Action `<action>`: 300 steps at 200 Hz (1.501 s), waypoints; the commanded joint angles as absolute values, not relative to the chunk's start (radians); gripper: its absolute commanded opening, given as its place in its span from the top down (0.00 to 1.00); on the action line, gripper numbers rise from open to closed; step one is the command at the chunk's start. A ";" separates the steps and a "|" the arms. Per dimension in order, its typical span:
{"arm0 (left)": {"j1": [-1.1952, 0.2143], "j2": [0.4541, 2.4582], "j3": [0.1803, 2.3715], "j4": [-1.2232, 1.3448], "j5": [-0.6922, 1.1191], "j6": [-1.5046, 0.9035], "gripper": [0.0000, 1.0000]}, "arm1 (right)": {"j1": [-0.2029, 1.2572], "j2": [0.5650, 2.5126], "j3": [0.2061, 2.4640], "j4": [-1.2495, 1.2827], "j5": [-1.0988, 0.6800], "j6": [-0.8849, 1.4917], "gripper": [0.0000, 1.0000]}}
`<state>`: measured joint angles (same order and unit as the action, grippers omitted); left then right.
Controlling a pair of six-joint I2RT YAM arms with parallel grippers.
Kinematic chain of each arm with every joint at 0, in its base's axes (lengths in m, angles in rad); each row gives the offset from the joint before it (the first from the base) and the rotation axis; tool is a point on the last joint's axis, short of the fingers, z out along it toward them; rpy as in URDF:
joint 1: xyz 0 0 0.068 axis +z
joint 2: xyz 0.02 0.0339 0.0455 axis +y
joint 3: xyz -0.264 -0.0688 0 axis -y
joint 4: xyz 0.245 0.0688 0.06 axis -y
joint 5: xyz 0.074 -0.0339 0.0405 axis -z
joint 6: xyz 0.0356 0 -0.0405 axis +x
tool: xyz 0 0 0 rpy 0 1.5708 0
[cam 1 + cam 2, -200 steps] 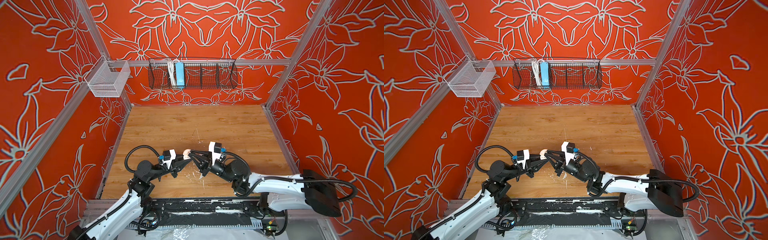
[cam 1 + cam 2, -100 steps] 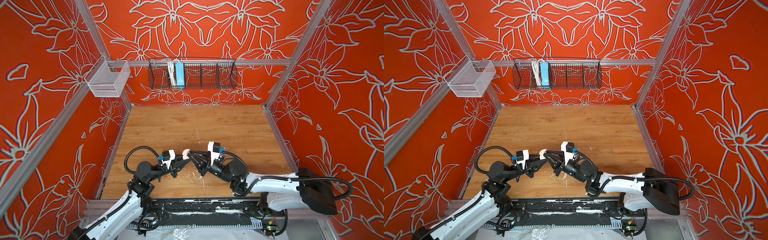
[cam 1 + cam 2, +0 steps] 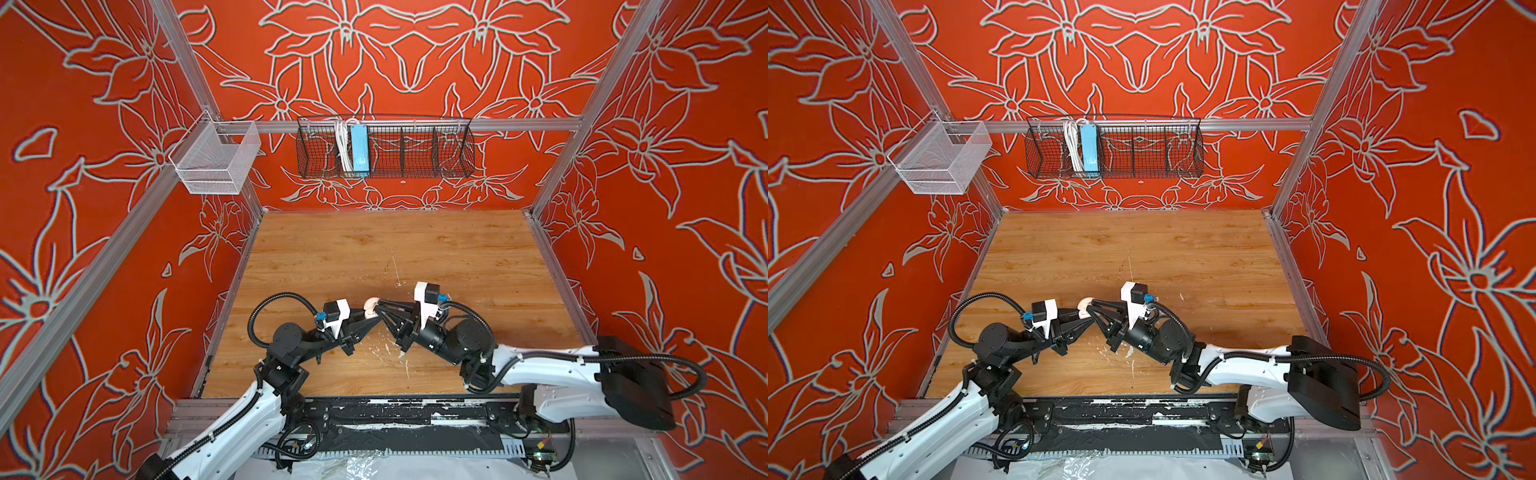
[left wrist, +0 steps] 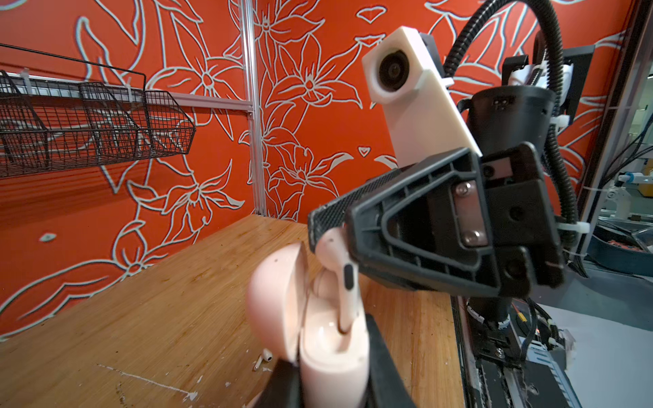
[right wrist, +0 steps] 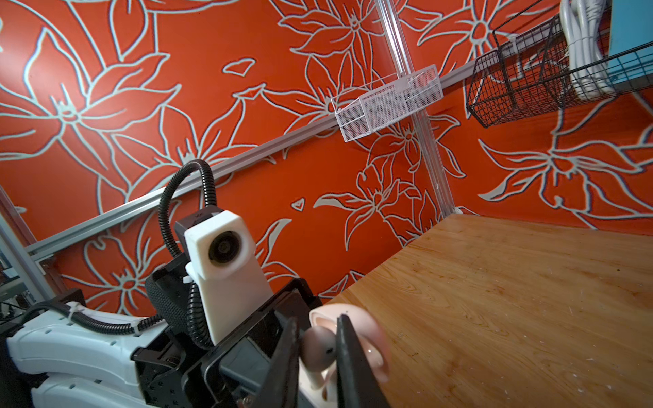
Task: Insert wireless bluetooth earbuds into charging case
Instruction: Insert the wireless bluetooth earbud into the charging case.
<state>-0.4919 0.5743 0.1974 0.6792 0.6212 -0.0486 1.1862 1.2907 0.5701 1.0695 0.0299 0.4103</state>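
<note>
A pink charging case (image 4: 332, 356) is clamped upright in my left gripper (image 4: 334, 381), its lid (image 4: 275, 300) swung open. My right gripper (image 5: 318, 348) is shut on the head of a pink earbud (image 4: 339, 279). The earbud's stem points down into the case's well. In both top views the two grippers meet tip to tip over the front middle of the table, with the case (image 3: 370, 305) (image 3: 1084, 304) between them. A second, white earbud (image 4: 263, 358) lies loose on the wood beside the case.
A black wire basket (image 3: 384, 147) holding a blue box and a white cable hangs on the back wall. A white mesh basket (image 3: 216, 160) hangs at the back left corner. White paint flecks (image 3: 384, 349) mark the wooden table (image 3: 457, 257) under the grippers.
The right arm has edged slightly left toward the case with the earbud in its grip. The left arm and the case have stayed put.
</note>
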 commanded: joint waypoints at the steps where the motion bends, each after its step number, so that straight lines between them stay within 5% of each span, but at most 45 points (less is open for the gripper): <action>1: -0.497 0.559 0.201 0.729 0.624 -0.041 1.00 | 1.199 1.271 0.603 0.930 0.037 0.386 0.88; 55: -0.497 0.560 0.201 0.729 0.626 -0.040 1.00 | 1.198 1.233 0.627 0.835 0.072 0.368 0.56; 140: -0.497 0.579 0.214 0.699 0.638 -0.014 1.00 | 1.199 0.996 0.775 0.281 0.286 0.308 0.49; 169: -0.497 0.586 0.223 0.682 0.635 -0.008 1.00 | 1.205 0.953 0.802 0.132 0.160 0.280 0.50; 211: -0.497 0.596 0.235 0.652 0.607 -0.005 1.00 | 1.283 0.994 0.849 -0.003 0.239 0.238 0.39; 300: -0.497 0.588 0.238 0.654 0.626 -0.003 1.00 | 1.313 1.102 0.900 -0.019 0.400 0.242 0.45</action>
<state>-0.4919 0.5983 0.2077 0.6353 0.6113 -0.0181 1.3087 1.1091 0.8753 -0.0113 0.2897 0.2417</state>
